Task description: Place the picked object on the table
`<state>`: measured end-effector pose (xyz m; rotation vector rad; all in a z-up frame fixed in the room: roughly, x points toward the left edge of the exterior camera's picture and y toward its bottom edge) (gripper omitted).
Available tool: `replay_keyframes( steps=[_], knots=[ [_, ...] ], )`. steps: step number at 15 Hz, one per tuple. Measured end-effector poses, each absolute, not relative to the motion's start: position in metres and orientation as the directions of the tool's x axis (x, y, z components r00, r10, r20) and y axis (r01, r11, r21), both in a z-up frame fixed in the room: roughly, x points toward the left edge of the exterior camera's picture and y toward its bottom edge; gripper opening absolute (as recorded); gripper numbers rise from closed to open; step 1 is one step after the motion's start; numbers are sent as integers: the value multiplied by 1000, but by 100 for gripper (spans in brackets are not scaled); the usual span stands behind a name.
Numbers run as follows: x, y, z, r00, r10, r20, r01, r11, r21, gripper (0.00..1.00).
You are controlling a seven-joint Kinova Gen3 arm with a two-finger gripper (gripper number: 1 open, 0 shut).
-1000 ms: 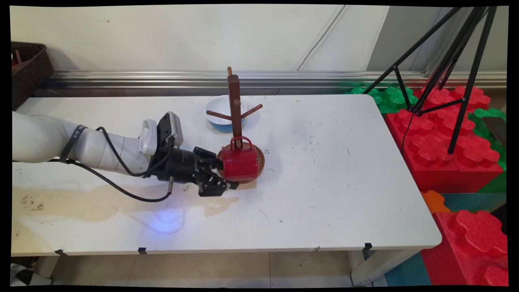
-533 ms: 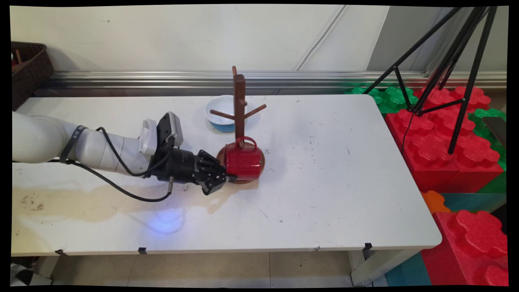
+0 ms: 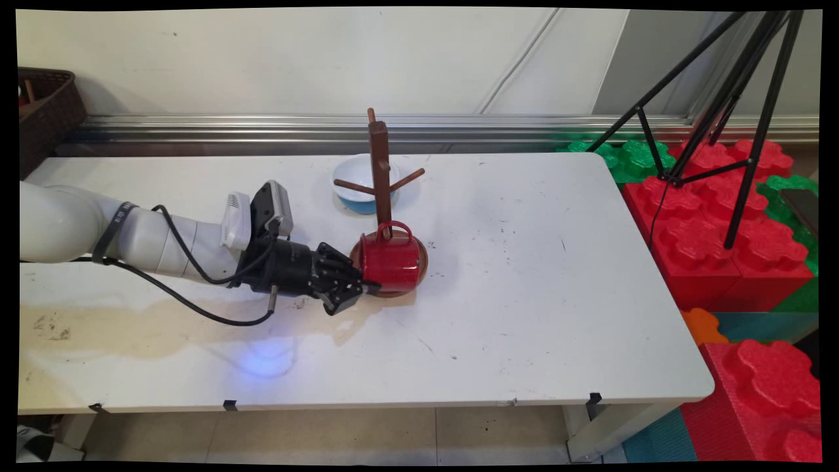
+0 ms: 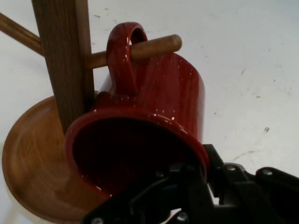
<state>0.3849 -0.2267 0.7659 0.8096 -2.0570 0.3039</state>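
Observation:
A red mug (image 3: 392,261) lies on its side with its handle hooked over a low peg (image 4: 159,45) of a brown wooden mug tree (image 3: 379,170). It rests over the tree's round base (image 4: 32,158). My gripper (image 3: 367,286) reaches in from the left, low over the table, and is shut on the mug's rim. In the hand view the red mug (image 4: 159,93) shows its open mouth towards me. The gripper (image 4: 198,163) pinches the rim at its lower right. The tree's post (image 4: 65,60) stands just left of the handle.
A white and blue bowl (image 3: 351,172) sits behind the mug tree. A dark basket (image 3: 46,105) stands at the far left corner. A black tripod (image 3: 727,98) and red and green foam blocks (image 3: 721,229) stand off the table's right side.
The fingers have gone from open beside the mug to shut on its rim. The mug tree shifted right half a second ago and is now back to the left.

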Motion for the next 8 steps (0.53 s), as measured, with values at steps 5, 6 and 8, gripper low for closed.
replay_keyframes(
  steps=[5,6,8],
  knots=[
    [386,-225,770,-400,-433,808,-642,762,90,0],
    [386,-225,772,-399,-432,809,-639,764,92,0],
    [387,-224,775,-399,-431,809,-633,768,96,0]
  ],
)
